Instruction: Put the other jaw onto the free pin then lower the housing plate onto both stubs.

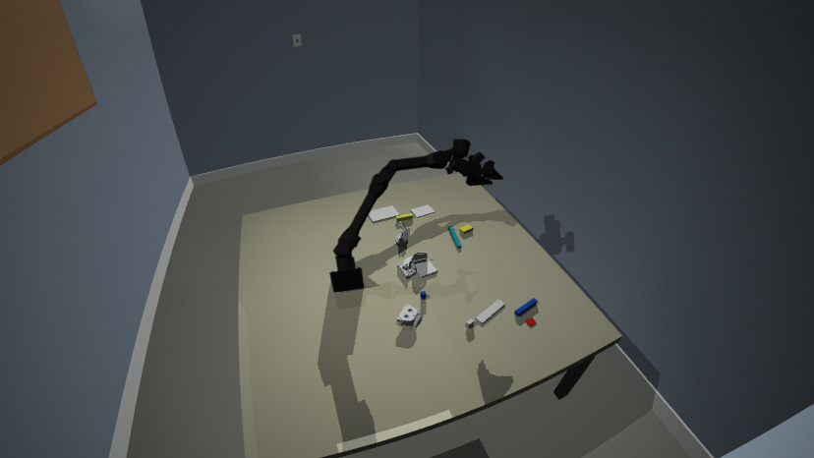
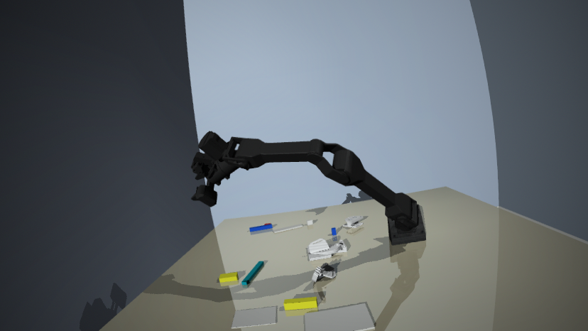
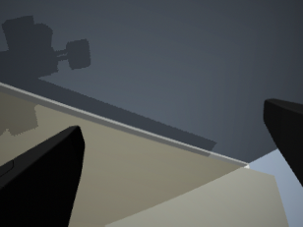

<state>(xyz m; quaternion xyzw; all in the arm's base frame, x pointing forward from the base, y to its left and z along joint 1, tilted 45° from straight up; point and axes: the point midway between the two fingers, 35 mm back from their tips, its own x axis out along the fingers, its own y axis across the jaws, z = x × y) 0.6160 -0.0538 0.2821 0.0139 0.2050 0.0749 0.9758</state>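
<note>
My gripper (image 1: 496, 180) (image 2: 192, 182) (image 3: 174, 122) is open and empty, raised high near the table's far side, well away from the white parts. A white base assembly (image 1: 424, 266) (image 2: 319, 256) with a jaw-like part on it lies mid-table; pins and gear teeth are too small to make out. A separate white and grey jaw-like piece (image 1: 402, 235) (image 2: 323, 273) lies apart from the base. A white plate-like part with two dark round holes (image 1: 408, 313) (image 2: 354, 221), seemingly the housing plate, lies on the base's other side, apart from it. The wrist view shows none of these parts.
Two flat light plates (image 1: 382, 213) (image 1: 422, 210) flank a yellow block (image 1: 404, 217). Another yellow block (image 1: 466, 228) lies by a teal bar (image 1: 454, 236). A small blue block (image 1: 423, 294), white bar (image 1: 490, 312), white cube (image 1: 469, 322), blue bar (image 1: 525, 307) and red piece (image 1: 531, 321) lie around.
</note>
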